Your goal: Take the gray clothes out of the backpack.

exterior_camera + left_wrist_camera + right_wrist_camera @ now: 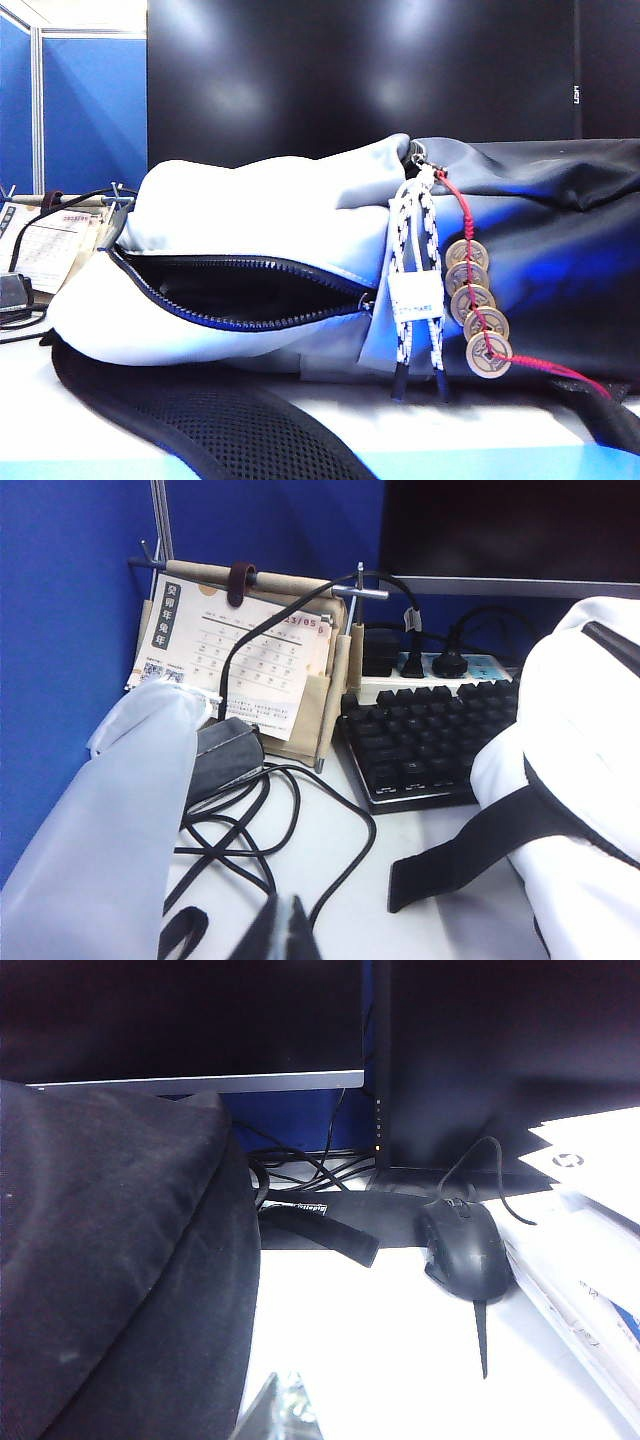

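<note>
A: Where's the backpack (pixel 300 240)?

B: Lying on its side on the white worktop (pixel 480 425), filling the exterior view in front of the dark monitor (pixel 360 70). Its pale half is on the left, its dark half on the right. The navy zipper (pixel 240 295) gapes open across the pale half.

A: And the gray clothes?

B: Only a dark gap behind the zipper; I can't tell fabric from shadow in there.

A: What hangs off the backpack?

B: A white-navy braided cord (pixel 415 270) and, just beside it, a red string of brass coins (pixel 478 310). The black mesh strap (pixel 200 420) lies on the worktop in front of the backpack.

A: The left gripper (pixel 285 930)?

B: Its fingers are pressed together, holding nothing, above a tangle of black cables (pixel 260 830), left of the backpack, near a keyboard (pixel 430 740) and a calendar (pixel 240 655).

A: The right gripper (pixel 280 1405)?

B: Also closed and empty, next to the backpack's dark side, with a black mouse (pixel 465 1250) close by.
</note>
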You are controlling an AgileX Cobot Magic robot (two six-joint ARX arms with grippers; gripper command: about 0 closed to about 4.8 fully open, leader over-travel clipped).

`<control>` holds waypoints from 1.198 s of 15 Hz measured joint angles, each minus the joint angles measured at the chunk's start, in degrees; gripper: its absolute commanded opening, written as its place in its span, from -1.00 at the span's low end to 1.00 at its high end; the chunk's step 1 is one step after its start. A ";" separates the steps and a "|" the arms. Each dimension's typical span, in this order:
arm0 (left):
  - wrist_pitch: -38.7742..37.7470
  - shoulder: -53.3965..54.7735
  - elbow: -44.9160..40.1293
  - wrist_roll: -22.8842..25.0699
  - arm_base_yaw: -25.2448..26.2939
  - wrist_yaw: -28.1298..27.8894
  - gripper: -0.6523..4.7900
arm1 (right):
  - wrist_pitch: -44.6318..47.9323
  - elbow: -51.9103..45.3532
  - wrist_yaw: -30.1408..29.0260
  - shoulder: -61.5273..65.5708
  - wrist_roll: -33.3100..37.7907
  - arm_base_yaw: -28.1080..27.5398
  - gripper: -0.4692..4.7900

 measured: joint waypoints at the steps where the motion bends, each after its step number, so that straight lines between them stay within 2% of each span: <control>1: 0.00 0.00 0.00 0.00 0.00 0.00 -0.78 | 0.00 0.00 -0.02 0.00 0.00 0.00 -0.85; 5: 0.00 0.00 0.00 -0.02 0.00 0.00 -0.78 | -0.92 0.00 0.00 0.00 0.00 0.00 -0.85; 6: 0.09 0.00 0.00 -2.05 0.00 0.04 -0.78 | -1.64 0.00 -0.11 0.00 0.04 0.00 -0.85; 7: 1.22 0.00 0.00 -11.02 0.00 0.66 -0.78 | -1.11 0.00 -2.38 0.00 2.78 0.00 -0.85; 8: 2.99 0.00 0.00 -22.60 -0.02 1.57 -0.78 | 1.18 0.00 -5.25 0.00 8.94 0.02 -0.85; 10: 7.19 0.00 0.00 -55.71 -0.02 6.29 -0.78 | 14.19 0.00 -10.97 0.00 28.44 0.02 -0.84; 11: 9.05 0.00 0.00 -69.40 -0.02 8.39 -0.78 | 20.63 0.00 -12.09 0.00 33.83 0.02 -0.84; 12: 13.75 0.02 0.00 -86.47 -0.07 9.33 -0.78 | 30.03 0.07 -11.89 0.00 39.15 0.02 -0.84; 13: 26.32 0.02 0.04 -94.95 -0.07 8.26 -0.78 | 38.71 2.21 -11.10 0.00 42.64 0.02 -0.84; 14: 35.52 0.02 1.49 -94.03 -0.07 5.79 -0.78 | 40.06 5.64 -10.97 0.02 45.42 0.02 -0.84; 15: 39.60 0.02 5.88 -89.64 -0.07 5.31 -0.78 | 38.86 9.38 -12.44 0.09 47.52 0.02 -0.84; 16: 38.97 0.04 10.71 -83.12 -0.07 6.97 -0.78 | 38.05 12.57 -14.16 0.72 48.06 0.02 -0.84; 17: 32.61 0.17 15.82 -73.88 -0.07 10.16 -0.78 | 37.20 16.74 -15.63 3.17 47.89 0.02 -0.84; 18: 25.03 1.31 20.83 -62.42 -0.07 13.35 -0.78 | 37.03 21.00 -18.21 6.32 46.38 0.02 -0.84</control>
